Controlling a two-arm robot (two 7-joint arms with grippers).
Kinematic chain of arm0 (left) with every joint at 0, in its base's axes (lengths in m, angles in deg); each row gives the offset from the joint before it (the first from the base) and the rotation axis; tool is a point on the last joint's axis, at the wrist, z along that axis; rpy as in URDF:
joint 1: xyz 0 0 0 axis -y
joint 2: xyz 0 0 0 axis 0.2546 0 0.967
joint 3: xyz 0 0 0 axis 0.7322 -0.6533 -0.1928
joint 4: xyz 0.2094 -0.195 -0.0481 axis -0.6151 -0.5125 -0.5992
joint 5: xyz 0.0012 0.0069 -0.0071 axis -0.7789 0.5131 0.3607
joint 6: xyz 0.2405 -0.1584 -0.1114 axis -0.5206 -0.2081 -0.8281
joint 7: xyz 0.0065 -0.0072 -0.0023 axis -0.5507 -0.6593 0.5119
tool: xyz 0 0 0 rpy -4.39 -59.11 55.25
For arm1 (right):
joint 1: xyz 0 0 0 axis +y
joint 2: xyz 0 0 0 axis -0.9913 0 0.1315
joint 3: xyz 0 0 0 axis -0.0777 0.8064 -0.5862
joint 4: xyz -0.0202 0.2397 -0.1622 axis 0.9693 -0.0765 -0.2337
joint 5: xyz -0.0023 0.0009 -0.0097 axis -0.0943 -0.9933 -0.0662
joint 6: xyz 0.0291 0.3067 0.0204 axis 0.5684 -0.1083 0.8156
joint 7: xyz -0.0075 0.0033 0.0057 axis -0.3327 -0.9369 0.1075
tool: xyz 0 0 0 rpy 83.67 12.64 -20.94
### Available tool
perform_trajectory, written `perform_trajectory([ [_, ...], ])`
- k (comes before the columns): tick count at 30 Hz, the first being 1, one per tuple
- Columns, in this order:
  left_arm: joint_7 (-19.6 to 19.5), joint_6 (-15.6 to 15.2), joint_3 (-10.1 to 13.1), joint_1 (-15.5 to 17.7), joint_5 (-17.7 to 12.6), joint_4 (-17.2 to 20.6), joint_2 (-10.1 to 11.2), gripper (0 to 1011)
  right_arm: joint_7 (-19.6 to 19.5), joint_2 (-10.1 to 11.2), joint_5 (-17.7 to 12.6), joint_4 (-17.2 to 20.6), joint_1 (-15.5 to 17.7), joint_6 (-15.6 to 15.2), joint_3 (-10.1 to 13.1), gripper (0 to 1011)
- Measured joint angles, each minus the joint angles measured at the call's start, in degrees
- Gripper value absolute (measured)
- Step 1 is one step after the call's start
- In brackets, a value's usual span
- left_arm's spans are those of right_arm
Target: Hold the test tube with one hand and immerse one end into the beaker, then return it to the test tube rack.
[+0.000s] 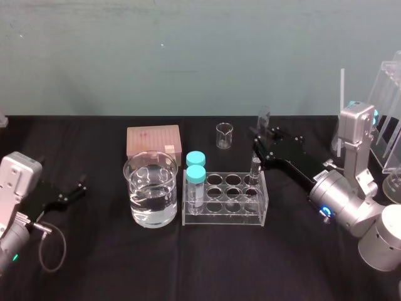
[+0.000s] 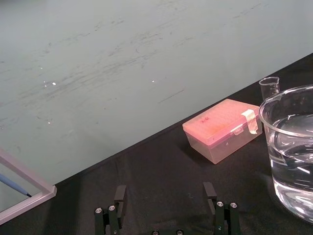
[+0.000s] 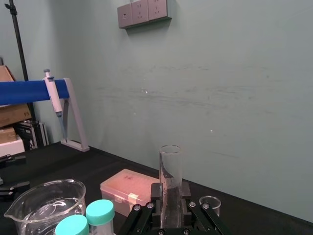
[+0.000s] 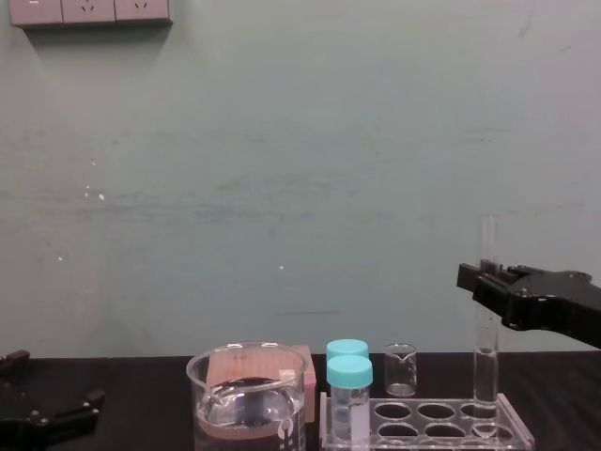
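Clear glass tube (image 4: pixel 486 376) stands upright in a right-end hole of the rack (image 1: pixel 225 218), right of the head view's centre, pinched by the right gripper (image 1: pixel 259 145). The beaker (image 1: pixel 150 188) stands just left of the rack. The left gripper (image 2: pixel 166 196), fingers spread, rests at the left edge.

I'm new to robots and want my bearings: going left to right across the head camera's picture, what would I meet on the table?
Left gripper → beaker → teal-capped vials → small beaker → test tube, standing at the right end of the test tube rack with the right gripper shut on it.
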Motion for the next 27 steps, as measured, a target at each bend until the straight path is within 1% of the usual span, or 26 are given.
perform_trajectory([
  [13, 0.0, 0.0, 0.0, 0.0, 0.0, 0.0, 0.0, 1000, 0.62, -0.36, -0.03, -1.33, -0.1, 0.65, -0.04, 225],
  [27, 0.0, 0.0, 0.0, 0.0, 0.0, 0.0, 0.0, 1000, 0.57, -0.62, 1.05, -2.87, -0.42, 0.48, -0.52, 225],
])
